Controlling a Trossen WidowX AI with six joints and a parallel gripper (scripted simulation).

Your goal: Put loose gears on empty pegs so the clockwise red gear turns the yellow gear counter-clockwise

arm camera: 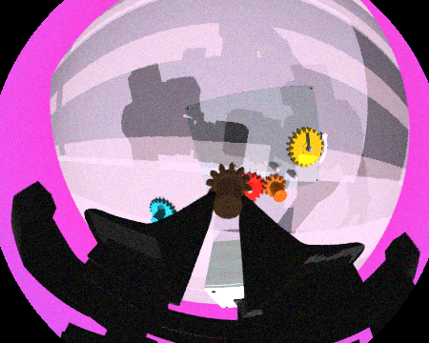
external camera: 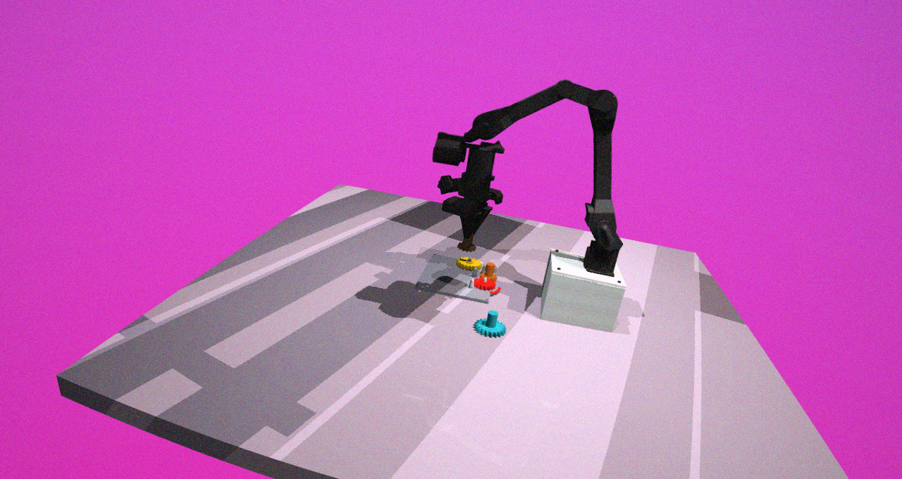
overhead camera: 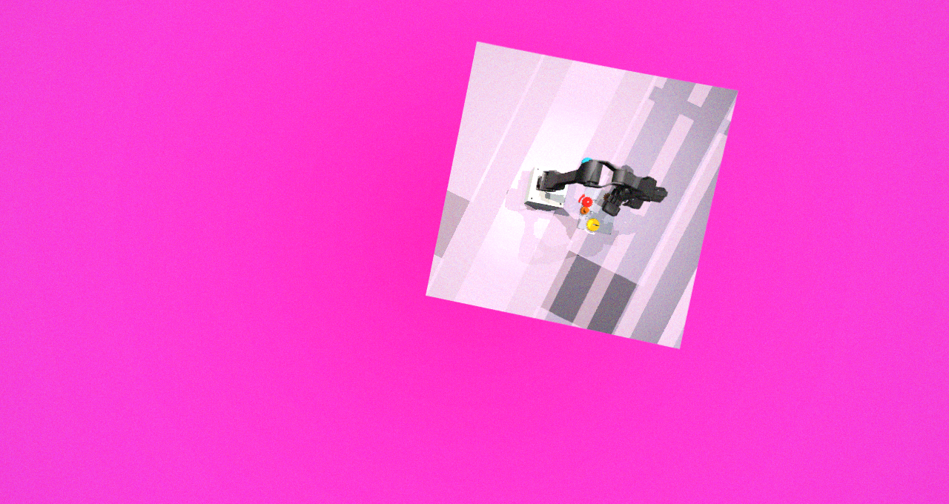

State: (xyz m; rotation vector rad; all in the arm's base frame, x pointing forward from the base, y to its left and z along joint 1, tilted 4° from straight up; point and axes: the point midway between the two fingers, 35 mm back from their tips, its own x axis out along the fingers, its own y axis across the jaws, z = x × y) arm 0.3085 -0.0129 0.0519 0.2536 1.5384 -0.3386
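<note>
Two views, exterior and wrist, plainly show jaws (external camera: pixel 467 239) gripping a brown gear (external camera: pixel 466 247) (arm camera: pixel 229 181); top mostly hides it.

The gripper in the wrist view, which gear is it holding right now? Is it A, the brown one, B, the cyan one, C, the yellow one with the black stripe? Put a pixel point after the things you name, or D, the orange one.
A: the brown gear (external camera: pixel 466 247) (arm camera: pixel 228 183) is pinched between the fingertips of the gripper (external camera: pixel 467 239) (arm camera: pixel 228 198), while the cyan, orange and yellow gears all sit apart from it.
</note>
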